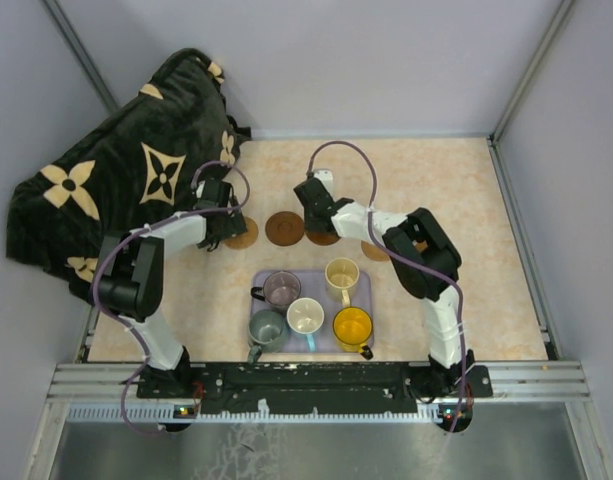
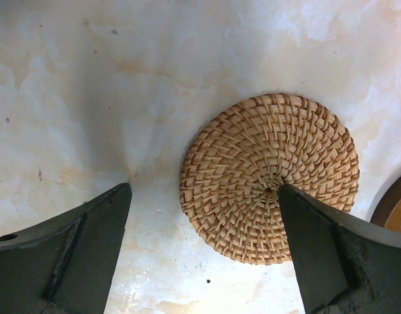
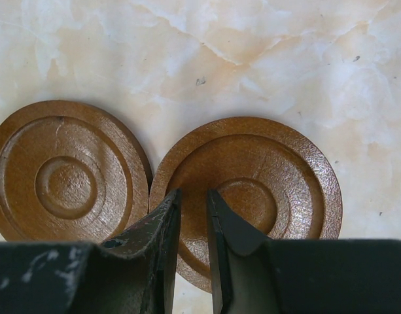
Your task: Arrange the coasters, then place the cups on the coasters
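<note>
Top external view: we see five cups standing together on the lavender tray (image 1: 312,281) near the arm bases: the purple-grey cup (image 1: 282,288), cream cup (image 1: 342,274), grey-green cup (image 1: 267,328), white cup (image 1: 305,316) and yellow cup (image 1: 352,326). Beyond the tray, the coasters (image 1: 285,228) lie in a row on the bench (image 1: 466,200), none bearing a cup. A black patterned blanket (image 1: 106,190) is heaped at the far left.

Left wrist view gives us the left tool (image 2: 203,190) spread wide above the bench, with a woven coaster (image 2: 269,176) lying flat below. One finger (image 2: 318,242) overlaps its edge in the view, and we cannot tell whether it touches.

Right wrist view shows the right tool (image 3: 193,196) pressed nearly together, with only a thin slit between its fingers and nothing pinched that we can see. It sits over the near rim of one brown coaster (image 3: 252,163). A second brown coaster (image 3: 66,170) lies just beside it, the rims almost touching.
</note>
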`<state>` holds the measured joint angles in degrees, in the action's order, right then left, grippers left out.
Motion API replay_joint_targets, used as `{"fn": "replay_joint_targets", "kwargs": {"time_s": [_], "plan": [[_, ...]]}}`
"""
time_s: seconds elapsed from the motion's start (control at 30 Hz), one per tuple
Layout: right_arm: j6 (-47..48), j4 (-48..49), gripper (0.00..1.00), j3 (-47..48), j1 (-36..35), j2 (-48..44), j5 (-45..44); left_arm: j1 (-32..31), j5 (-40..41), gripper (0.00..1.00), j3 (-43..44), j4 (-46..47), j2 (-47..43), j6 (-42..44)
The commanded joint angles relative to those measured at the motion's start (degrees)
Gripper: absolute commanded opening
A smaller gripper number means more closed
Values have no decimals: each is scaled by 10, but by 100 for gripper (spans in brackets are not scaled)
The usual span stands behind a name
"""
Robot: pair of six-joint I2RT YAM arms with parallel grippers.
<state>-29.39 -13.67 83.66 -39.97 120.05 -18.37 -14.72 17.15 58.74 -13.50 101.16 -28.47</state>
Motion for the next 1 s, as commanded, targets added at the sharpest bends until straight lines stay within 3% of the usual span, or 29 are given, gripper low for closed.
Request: {"fn": "replay_joint_targets", "kwargs": {"time_s": [0.0,0.97], "plan": [[9,-84,23,-30,-26,27,65,-2,-38,100,0,-28,33,-12],[-28,-109,23,-45,4,24,5,-2,-17,100,3,-36,32,-10]]}}
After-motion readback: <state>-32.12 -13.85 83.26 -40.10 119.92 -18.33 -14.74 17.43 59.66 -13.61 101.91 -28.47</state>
